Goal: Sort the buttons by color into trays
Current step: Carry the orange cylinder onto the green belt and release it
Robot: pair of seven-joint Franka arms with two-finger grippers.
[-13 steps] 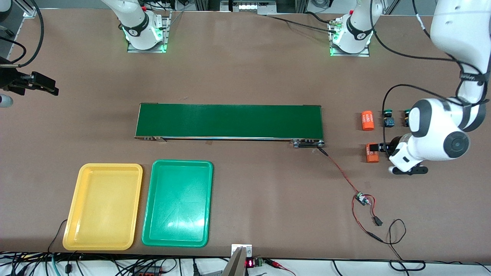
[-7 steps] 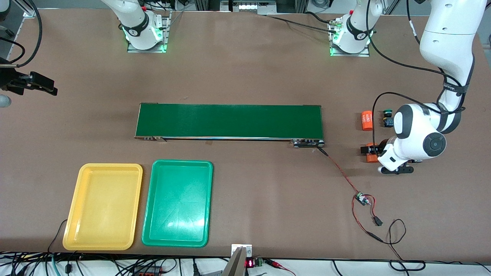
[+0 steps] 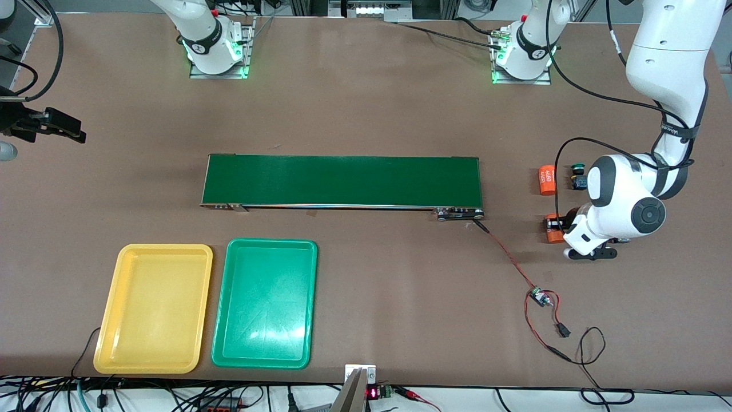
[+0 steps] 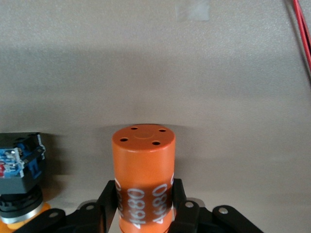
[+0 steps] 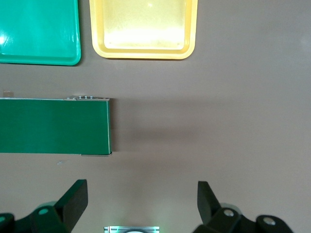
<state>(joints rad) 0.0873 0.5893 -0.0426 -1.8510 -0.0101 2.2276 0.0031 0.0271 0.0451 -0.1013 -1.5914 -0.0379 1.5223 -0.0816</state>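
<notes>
Nearest the front edge of the table, toward the right arm's end, the yellow tray (image 3: 153, 309) and the green tray (image 3: 265, 303) lie side by side, both bare of buttons. Farther in, along the middle of the table, stretches the dark-green conveyor belt (image 3: 342, 181).

At the left arm's end, your left gripper (image 4: 145, 206) has its fingers clamped on an orange cylinder (image 4: 144, 178) with white print, which is no button at all. One button (image 4: 19, 182), dark-bodied with its cap facing away from the wrist camera, sits just beside that cylinder. A second orange cylinder (image 3: 547, 179) lies farther from the front edge, with a green-capped button (image 3: 577, 176) just beside it. The other buttons are hidden by the arm.

The right gripper (image 5: 141, 199) waits with fingers spread wide over the table's edge at the right arm's end.

Sorting proper looks not yet begun. You probably need to set this cylinder aside, or let it go, then take a button.
</notes>
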